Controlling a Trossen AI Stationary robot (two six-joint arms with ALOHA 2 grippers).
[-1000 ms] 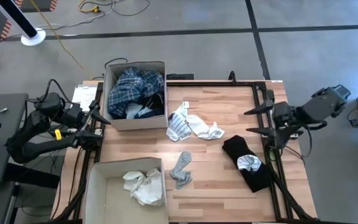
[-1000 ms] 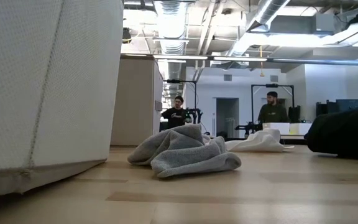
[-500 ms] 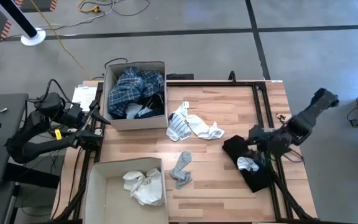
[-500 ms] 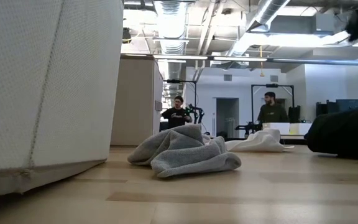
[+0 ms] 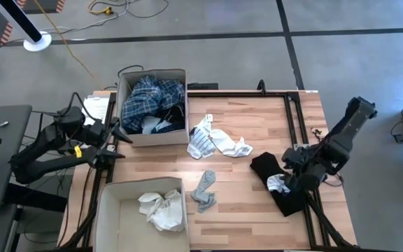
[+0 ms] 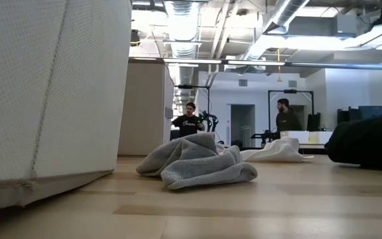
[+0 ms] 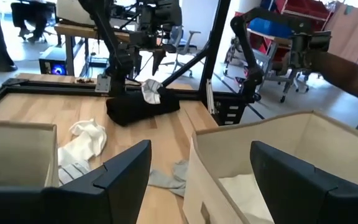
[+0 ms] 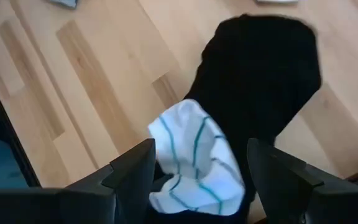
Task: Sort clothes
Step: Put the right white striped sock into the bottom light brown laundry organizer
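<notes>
Hovering with wide, empty jaws, the right gripper [image 5: 290,171] could grab the black cloth [image 5: 280,183] along with the striped white piece [image 8: 194,158] lying on it.

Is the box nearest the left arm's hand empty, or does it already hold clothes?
Not empty. The near box holds one crumpled white garment against its right side; the rest of its floor shows bare in the high view.

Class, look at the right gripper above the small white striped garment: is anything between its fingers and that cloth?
Nothing visible. The right gripper, open, hangs directly over the white striped garment, which lies on top of the black garment.
</notes>
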